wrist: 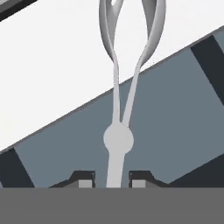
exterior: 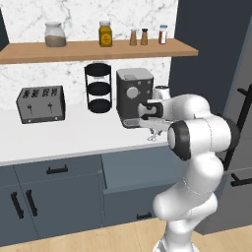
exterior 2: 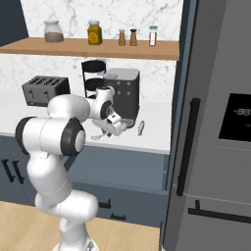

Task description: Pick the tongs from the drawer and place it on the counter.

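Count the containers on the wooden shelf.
5, in a row on the shelf: a wide jar at the left, a yellow jar, two small brown shakers, and a red-banded shaker rightmost.

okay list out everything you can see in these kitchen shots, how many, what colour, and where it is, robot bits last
tongs: 1, silvery, held in the jaws over the counter edge
drawer: 1, blue-grey, pulled open under the counter
counter: 1, white, over blue-grey cabinets
toaster: 1, dark grey, on the counter at left
rack: 1, black, tiered, beside the coffee machine
coffee machine: 1, dark grey, on the counter behind the arm
shelf: 1, brown wood, on the wall
jars: 5, on the shelf; one yellow, one big and clear, three small
fridge: 1, grey, at right
gripper: 1, dark jaws shut on the tongs' joined end
arm: 1, white
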Controlling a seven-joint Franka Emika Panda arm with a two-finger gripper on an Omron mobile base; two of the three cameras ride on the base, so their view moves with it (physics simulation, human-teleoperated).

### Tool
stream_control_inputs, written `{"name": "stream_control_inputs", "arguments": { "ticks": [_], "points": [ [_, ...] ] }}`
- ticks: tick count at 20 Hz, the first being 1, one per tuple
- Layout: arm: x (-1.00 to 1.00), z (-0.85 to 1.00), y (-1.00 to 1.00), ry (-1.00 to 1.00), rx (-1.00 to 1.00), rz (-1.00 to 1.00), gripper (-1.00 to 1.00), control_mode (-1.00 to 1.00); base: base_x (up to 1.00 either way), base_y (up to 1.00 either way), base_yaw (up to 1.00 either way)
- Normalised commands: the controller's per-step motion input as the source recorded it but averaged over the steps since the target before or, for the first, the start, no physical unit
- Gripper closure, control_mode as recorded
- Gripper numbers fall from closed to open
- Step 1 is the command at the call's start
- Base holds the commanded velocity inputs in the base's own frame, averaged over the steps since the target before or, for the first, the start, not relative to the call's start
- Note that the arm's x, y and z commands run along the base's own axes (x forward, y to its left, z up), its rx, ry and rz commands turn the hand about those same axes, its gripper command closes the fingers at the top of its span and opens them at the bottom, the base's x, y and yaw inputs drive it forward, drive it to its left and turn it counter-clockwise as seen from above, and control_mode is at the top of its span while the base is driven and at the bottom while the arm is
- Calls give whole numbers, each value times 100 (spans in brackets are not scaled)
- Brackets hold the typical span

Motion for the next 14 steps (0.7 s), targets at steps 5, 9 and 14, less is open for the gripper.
{"name": "stream_control_inputs", "arguments": {
  "ticks": [5,9,14],
  "points": [
    [77,-44,0,0,0,-33,100,-100,0,0,0],
    [79,-41,1,1,0,-19,100,-100,0,0,0],
    [65,-63,0,1,0,-8,100,-100,0,0,0]
  ]
}}
